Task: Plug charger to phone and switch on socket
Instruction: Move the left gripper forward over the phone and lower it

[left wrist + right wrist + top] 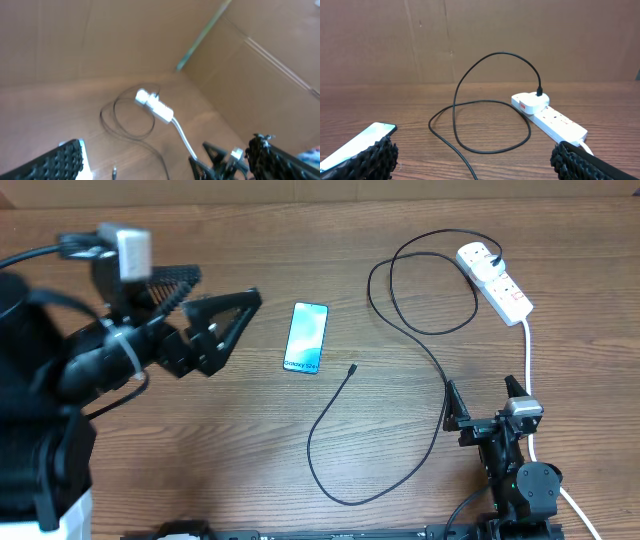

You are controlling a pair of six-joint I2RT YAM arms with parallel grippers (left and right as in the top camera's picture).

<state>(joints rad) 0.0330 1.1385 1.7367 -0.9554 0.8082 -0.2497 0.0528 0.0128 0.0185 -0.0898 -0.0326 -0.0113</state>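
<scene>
The phone [306, 337] lies screen-up in the middle of the table [200, 450], the free tip of the charger [352, 369] just near-right of it and the cable looping to the socket [497, 282] at far right, with the left gripper [228, 285] spread wide left of the phone and the right gripper [481, 390] spread wide at near right.

Brown wood-grain table [200, 470]; plain cardboard wall [470, 40] standing along far edge.
</scene>
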